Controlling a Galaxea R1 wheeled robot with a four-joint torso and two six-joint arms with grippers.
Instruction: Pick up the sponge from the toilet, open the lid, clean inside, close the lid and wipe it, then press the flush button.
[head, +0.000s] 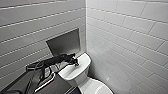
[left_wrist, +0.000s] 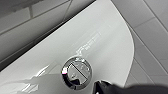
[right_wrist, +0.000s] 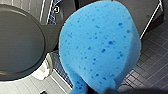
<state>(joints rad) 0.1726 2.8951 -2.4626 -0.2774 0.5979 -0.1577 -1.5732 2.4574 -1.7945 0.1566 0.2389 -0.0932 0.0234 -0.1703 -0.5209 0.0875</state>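
Left gripper (head: 75, 64) just beside flush button (left_wrist: 76, 75)

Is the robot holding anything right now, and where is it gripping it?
The sponge, in the right gripper, pinched by one edge; the jaws themselves are hard to see.

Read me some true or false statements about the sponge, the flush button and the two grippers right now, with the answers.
1. The left gripper is at the toilet's tank top. True.
2. The sponge lies on the tank top. False: the right gripper holds it above dark floor tiles.
3. The flush button is round and shiny. True.
4. The sponge is yellow. False: it is bright blue.
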